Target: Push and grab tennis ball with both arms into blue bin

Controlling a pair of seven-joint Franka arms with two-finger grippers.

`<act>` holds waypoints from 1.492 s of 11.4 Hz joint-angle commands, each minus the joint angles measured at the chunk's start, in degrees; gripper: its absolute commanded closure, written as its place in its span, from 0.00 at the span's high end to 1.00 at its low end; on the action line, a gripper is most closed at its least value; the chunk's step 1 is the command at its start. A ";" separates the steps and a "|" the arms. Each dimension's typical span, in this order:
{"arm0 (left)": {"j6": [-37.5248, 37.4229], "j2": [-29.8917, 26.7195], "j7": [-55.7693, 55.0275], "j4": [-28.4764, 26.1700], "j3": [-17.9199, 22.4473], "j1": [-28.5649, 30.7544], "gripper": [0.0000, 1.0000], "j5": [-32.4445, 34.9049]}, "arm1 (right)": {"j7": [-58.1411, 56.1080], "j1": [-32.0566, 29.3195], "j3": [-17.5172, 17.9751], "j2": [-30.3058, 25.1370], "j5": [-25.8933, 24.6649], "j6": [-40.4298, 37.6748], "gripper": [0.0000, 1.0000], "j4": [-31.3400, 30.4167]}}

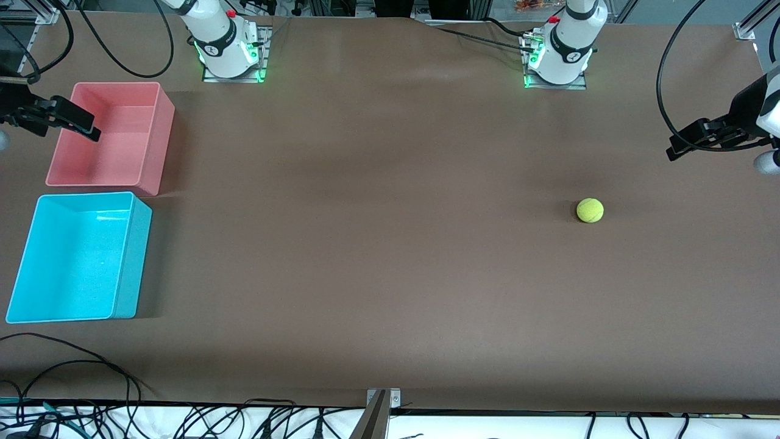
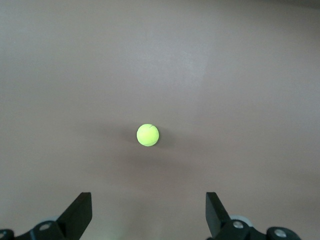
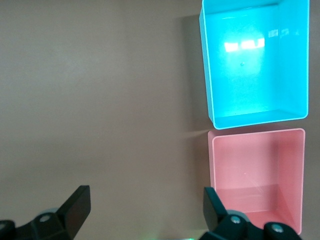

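Now the ball (image 1: 590, 210) is seen on the bare table (image 1: 378, 244) toward the left arm's end. Spread wide and empty, the left gripper (image 1: 676, 148) is held up near it. Equally wide and empty, the right gripper (image 1: 85, 127) is held over the pink bin (image 1: 155, 152), beside the blue bin (image 1: 131, 262).

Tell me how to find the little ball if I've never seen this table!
Look at the big brown table, toward the left arm's end, away from the two bins. The tennis ball sits there alone on the bare surface. It is small, round, fuzzy and yellow-green, unlike the big rectangular blue bin and pink bin.
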 commanded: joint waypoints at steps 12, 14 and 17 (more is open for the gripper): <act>-2.07 0.46 0.09 1.22 0.07 -0.06 1.00 1.78 | 0.12 0.56 -0.13 0.73 0.09 -0.89 1.00 2.01; -0.76 0.10 0.36 0.08 -0.19 0.99 1.00 1.51 | 0.29 0.65 0.05 0.82 0.09 -0.80 1.00 2.01; 3.01 0.98 0.36 -2.64 -0.02 1.26 1.00 1.78 | 0.12 0.56 0.31 0.73 0.00 -1.24 1.00 2.01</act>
